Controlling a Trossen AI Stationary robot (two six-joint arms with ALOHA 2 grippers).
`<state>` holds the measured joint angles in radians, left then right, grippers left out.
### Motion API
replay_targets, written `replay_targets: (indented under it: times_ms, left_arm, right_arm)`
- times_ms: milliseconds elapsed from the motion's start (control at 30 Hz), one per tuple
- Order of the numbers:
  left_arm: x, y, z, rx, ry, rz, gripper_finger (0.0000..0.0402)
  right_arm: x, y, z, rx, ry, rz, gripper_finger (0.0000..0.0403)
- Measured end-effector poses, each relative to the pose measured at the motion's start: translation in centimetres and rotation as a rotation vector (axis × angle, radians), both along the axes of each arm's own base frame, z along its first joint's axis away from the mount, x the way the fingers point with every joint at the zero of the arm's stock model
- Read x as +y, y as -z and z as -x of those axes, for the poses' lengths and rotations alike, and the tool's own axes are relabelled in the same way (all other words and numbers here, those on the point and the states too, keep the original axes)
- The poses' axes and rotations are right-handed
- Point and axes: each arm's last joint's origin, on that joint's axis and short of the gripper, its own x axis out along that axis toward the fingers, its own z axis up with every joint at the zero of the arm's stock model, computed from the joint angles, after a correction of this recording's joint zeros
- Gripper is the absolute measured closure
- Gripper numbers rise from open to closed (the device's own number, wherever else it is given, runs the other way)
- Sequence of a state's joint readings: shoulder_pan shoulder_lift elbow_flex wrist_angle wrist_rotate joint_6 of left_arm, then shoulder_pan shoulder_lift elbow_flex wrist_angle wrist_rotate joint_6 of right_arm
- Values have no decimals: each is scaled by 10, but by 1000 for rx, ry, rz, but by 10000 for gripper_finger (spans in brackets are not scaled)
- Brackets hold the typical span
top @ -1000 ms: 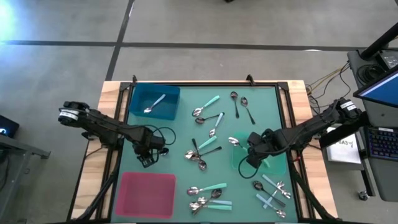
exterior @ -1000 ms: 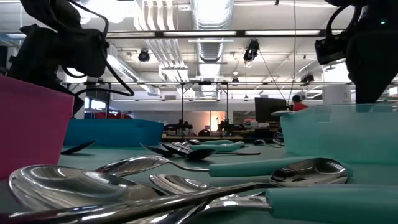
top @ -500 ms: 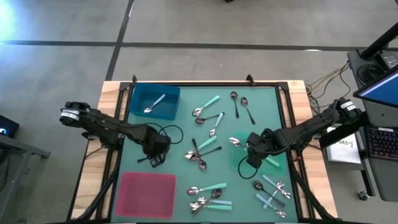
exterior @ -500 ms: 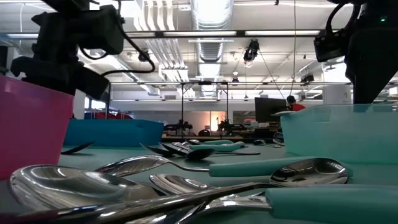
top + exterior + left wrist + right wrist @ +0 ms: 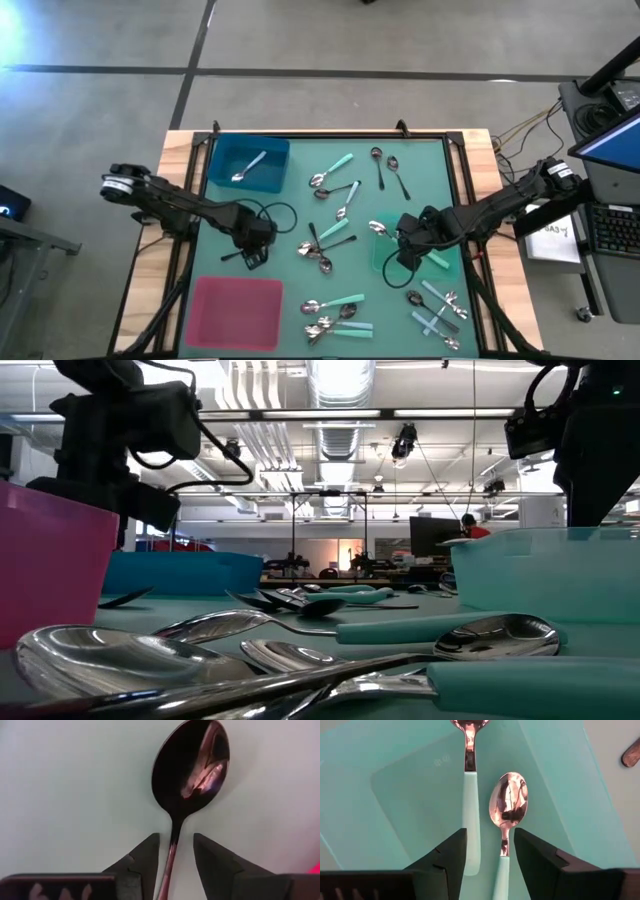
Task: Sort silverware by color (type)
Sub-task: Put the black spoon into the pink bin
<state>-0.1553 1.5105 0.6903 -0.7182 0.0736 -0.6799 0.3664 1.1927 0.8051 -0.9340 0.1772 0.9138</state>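
The left gripper is standing apart around a dark spoon lying on the mat, its fingers not touching the handle; the right gripper is hanging released over the green tray, two mint-handled spoons lying inside
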Motion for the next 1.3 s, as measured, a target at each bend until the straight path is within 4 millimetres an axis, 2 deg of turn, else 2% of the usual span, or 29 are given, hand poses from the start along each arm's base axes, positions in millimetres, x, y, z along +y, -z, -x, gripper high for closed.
replay_targets:
  times_ms: [100,267,367,467,633,700,800,900,1000,1167,1300]
  left_arm:
    - [0,4,-1,26,13,-7,308]
    - [1,6,-1,50,-12,-18,389]
    - [1,-1,-4,29,-19,-21,393]
    - [1,-18,-9,-1,-13,-66,398]
    - [0,-61,-21,-80,-13,-122,400]
    - [-5,-81,-29,-166,-13,-100,400]
    - [-23,-99,-38,-243,11,-14,400]
    - [-53,-113,-42,-322,63,86,401]
    - [-83,-126,-35,-356,94,139,401]
    - [-123,-126,-13,-309,58,209,401]
    - [-134,-113,3,-238,-37,205,396]
  right_arm:
    - [0,0,0,-1,2,2,252]
    - [0,0,0,-2,3,4,265]
    - [0,0,0,-2,3,4,274]
    - [0,0,0,-2,2,5,282]
    - [0,0,0,-3,3,6,295]
    - [0,0,0,-6,3,5,299]
    - [0,0,0,-8,17,1,305]
    - [0,0,0,-9,26,-1,311]
    - [0,0,0,-10,25,-1,316]
    - [0,0,0,-9,4,3,321]
    - [0,0,-1,-9,-10,7,318]
